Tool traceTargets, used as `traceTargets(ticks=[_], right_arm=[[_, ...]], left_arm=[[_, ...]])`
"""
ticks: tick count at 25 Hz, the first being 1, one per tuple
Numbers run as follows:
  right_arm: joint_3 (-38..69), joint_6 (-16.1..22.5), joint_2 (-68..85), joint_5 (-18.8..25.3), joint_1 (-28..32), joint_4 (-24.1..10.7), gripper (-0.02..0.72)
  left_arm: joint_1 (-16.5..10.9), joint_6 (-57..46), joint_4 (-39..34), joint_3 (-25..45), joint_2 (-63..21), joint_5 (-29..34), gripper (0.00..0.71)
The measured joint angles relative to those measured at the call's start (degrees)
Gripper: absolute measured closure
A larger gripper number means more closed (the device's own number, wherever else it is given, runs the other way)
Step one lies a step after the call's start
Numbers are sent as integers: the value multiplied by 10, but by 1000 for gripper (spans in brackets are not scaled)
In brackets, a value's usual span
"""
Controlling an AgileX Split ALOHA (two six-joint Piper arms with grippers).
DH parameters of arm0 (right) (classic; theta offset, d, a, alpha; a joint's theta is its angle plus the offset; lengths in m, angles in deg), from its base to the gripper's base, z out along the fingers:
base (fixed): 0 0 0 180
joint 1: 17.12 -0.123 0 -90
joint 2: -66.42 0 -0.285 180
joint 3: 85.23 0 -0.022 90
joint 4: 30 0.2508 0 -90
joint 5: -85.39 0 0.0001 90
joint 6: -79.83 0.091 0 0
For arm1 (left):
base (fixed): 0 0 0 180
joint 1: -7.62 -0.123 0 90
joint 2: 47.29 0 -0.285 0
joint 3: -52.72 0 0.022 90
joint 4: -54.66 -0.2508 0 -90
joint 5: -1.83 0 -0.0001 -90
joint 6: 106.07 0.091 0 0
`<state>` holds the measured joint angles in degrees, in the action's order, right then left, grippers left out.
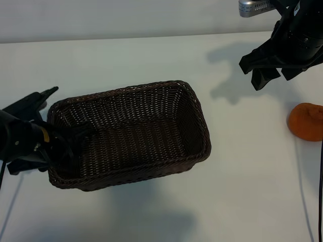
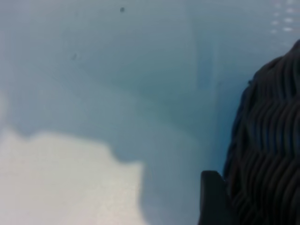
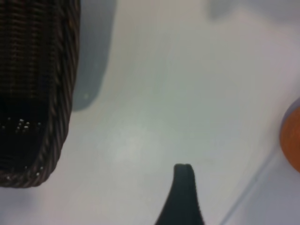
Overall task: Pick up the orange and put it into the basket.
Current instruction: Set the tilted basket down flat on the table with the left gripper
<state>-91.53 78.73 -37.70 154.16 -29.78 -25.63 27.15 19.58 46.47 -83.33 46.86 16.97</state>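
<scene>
White tabletop carries the whole scene, with a pale wall behind it. Far left: left gripper, black, sits at the left short end of the rectangular dark brown woven wicker basket, its fingers straddling the braided rim there, one inside and one outside; whether they pinch the rim or stand loose, cannot tell. Left wrist view shows one dark finger just beside the outer weave. Basket sits centre, interior holds nothing visible. Upper right: right gripper hangs above the tabletop, pointing down, fingers spread apart, grasping nothing. Far right edge: small round orange fruit with bumpy skin rests on the tabletop, well apart from the basket, below and right of the right gripper.
</scene>
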Motion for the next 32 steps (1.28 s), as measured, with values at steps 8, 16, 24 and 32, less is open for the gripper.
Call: traceTargets(ticks=[8,16,24,32], right_arm=[[0,0,0,0,0,0,124],[0,0,0,0,0,0,124],[0,0,0,0,0,1,124],[0,0,0,0,0,1,124]], left_arm=[[-1,0,-1,0,-44,-12,293],[-36,11,-2,0,-110,-16,293],[-43,27,23,1,-143,-18,293],[-43,85,87,1,-144,-38,302]])
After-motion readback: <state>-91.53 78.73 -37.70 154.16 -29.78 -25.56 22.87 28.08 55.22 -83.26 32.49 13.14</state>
